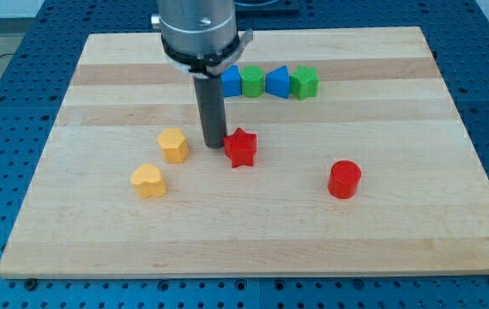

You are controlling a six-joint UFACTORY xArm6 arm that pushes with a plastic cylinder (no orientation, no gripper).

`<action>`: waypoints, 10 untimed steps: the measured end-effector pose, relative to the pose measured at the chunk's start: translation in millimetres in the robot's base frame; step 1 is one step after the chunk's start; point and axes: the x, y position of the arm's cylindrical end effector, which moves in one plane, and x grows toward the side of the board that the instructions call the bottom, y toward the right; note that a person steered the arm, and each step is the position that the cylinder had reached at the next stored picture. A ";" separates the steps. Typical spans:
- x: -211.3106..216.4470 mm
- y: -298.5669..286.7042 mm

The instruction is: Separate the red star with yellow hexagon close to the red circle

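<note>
The red star (pixel 241 148) lies near the middle of the wooden board. My tip (pixel 214 143) stands just left of the star, touching or almost touching it, between the star and the yellow hexagon (pixel 173 145). The hexagon lies a short way to the tip's left. The red circle (pixel 344 179) lies apart, to the star's lower right.
A yellow heart (pixel 148 181) lies below left of the hexagon. A row of blocks at the board's top holds a blue one (pixel 231 81), a green one (pixel 252 82), a blue one (pixel 277 82) and a green one (pixel 304 82). The board's edge (pixel 253 266) borders a blue perforated table.
</note>
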 end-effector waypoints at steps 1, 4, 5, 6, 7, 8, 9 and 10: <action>25.7 52.0; 46.2 72.4; 56.9 85.1; 56.3 85.2; 38.0 85.5; 22.8 101.6; 2.5 119.4; -25.8 161.2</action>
